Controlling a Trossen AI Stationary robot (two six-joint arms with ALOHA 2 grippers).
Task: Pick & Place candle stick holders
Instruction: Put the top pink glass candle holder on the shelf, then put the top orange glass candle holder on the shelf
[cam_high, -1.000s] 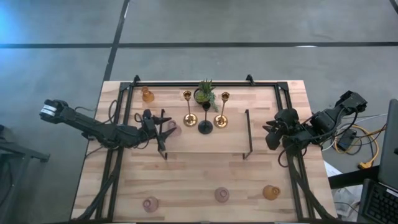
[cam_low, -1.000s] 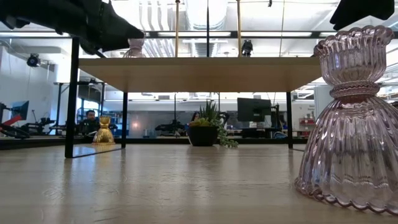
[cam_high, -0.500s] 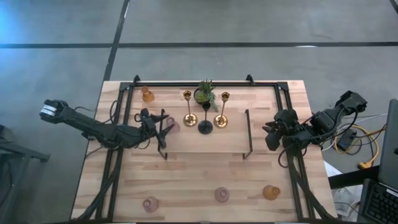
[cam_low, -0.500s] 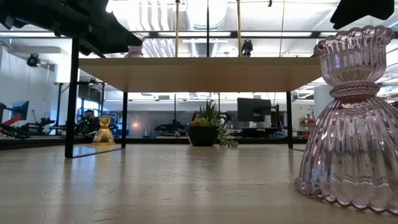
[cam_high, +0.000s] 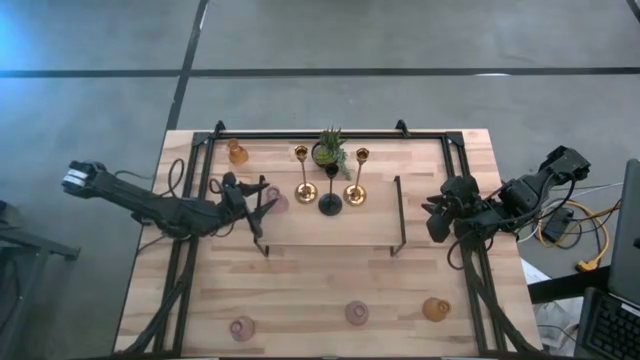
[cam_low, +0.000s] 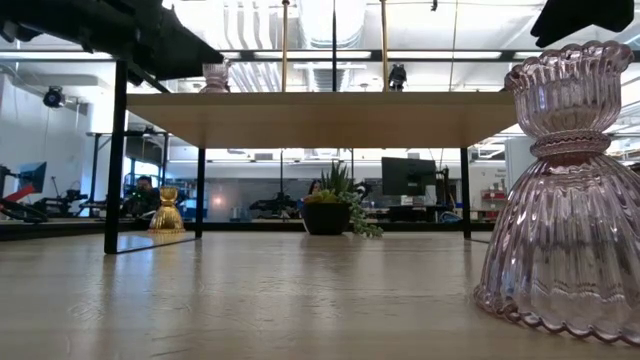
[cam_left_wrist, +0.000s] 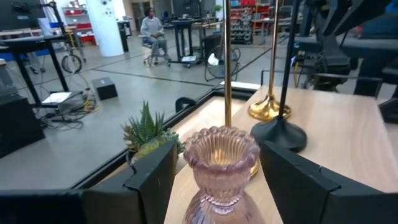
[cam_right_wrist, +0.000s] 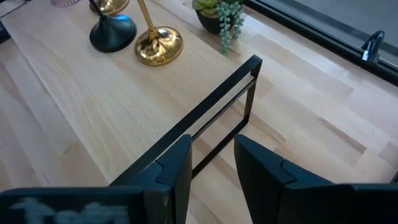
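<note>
A squat pink glass holder (cam_left_wrist: 221, 163) stands upright on its base on the raised wooden shelf (cam_high: 330, 228), near the shelf's left end (cam_high: 277, 203). My left gripper (cam_high: 260, 206) is open at that end. Its fingers (cam_left_wrist: 152, 180) stand on either side of the holder's cup without touching it. Two tall gold holders (cam_high: 305, 190) (cam_high: 355, 193) and a tall black one (cam_high: 330, 205) stand on the shelf. My right gripper (cam_high: 436, 216) is open and empty at the shelf's right end, above a black shelf leg (cam_right_wrist: 217, 118).
A potted green plant (cam_high: 330, 150) and an amber holder (cam_high: 237, 152) stand at the far edge. Two pink holders (cam_high: 241, 327) (cam_high: 357, 313) and an amber one (cam_high: 435, 309) stand near the front edge. One pink holder looms close in the low view (cam_low: 565, 190).
My left gripper has drawn back a little toward the table's left edge, away from the pink holder. The holder stays upright on the shelf. In the low view the arm has moved only slightly and the holder still shows.
</note>
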